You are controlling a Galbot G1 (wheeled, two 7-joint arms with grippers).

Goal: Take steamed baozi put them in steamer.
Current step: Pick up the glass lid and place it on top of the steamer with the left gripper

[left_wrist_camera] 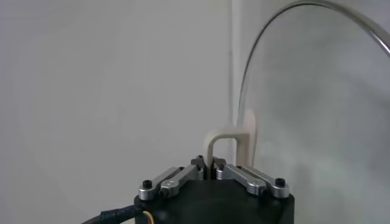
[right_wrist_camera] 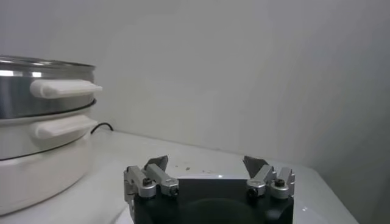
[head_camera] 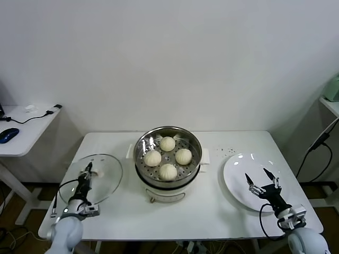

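Baozi [head_camera: 168,156] fill steamer [head_camera: 194,138]; no writing legible.

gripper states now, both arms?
Left gripper: jaws closed on the glass lid's handle.
Right gripper: jaws open, empty, above the plate.

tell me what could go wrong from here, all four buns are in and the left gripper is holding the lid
1. The left gripper is shut on only the small white handle of the glass lid, so the lid could swing or slip when carried.
2. The lid could strike the steamer rim and land crooked over the baozi.
3. The open right gripper hovers over the white plate and could nudge it if it drops.
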